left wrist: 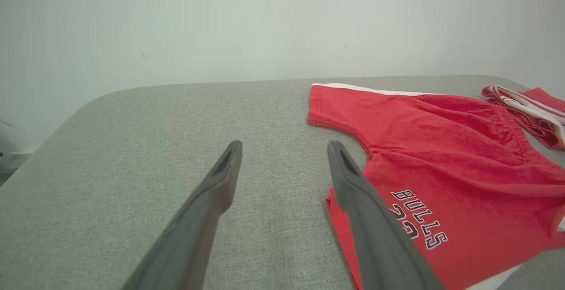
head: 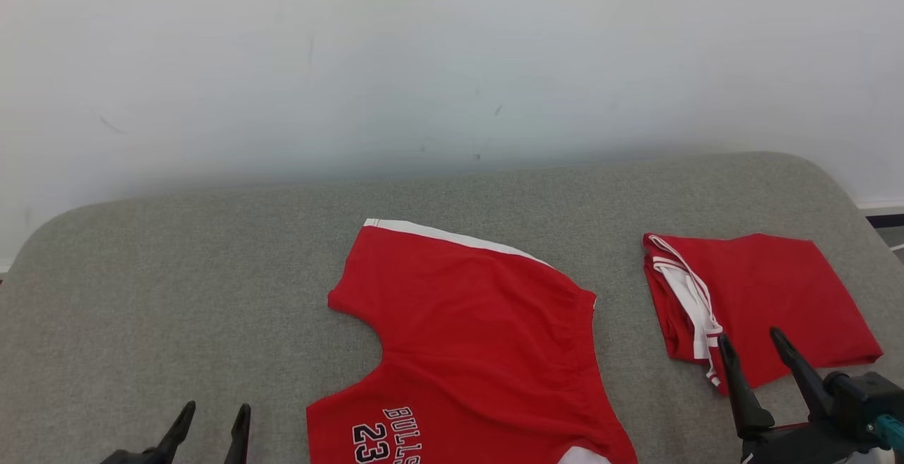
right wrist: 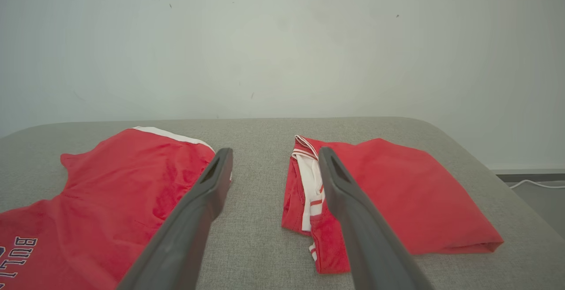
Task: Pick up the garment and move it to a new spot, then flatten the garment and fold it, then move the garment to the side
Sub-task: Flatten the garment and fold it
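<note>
Head view: red shorts (head: 480,337) lie spread out, unfolded, at centre of the grey padded surface (head: 176,273), white trim at far edge, "BULLS 23" print at the near end, bottom cut off by frame edge. Off to the right, apart from them, lies a folded red garment (head: 770,280) w/ white stripes. At lower left the left gripper (head: 217,407) has jaws wide apart, nothing betw. them, near the shorts' left edge. At lower right the right gripper (head: 748,337) is likewise spread & empty, tips over the folded piece's near edge; whether they touch cloth, can't tell
</note>
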You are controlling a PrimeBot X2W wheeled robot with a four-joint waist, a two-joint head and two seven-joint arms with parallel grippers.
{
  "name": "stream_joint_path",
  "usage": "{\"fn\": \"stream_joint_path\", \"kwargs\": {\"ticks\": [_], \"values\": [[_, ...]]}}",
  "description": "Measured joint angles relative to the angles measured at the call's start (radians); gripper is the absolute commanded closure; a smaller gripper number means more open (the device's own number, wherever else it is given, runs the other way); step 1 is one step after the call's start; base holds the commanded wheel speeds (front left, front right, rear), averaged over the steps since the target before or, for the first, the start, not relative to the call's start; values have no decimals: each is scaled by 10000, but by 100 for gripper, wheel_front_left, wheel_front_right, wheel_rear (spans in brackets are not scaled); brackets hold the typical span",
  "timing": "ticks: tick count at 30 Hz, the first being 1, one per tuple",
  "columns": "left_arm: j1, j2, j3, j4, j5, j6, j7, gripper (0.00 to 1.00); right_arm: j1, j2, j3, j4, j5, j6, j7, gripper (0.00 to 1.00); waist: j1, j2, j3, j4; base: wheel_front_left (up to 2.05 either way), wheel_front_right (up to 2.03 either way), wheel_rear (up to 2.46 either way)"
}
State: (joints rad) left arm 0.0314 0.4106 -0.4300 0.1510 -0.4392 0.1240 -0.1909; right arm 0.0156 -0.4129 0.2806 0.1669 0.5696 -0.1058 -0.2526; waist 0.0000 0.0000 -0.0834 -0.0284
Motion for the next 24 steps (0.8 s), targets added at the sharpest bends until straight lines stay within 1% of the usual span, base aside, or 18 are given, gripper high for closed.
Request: {"fn": "stream_joint_path", "kwargs": {"ticks": [24], "values": [[71, -4, 44, -295, -12, 0, 383, 0, 186, -4, -113, -69, -67, -10, 0, 0, 0, 0, -15, -56, 0, 0, 0]]}}
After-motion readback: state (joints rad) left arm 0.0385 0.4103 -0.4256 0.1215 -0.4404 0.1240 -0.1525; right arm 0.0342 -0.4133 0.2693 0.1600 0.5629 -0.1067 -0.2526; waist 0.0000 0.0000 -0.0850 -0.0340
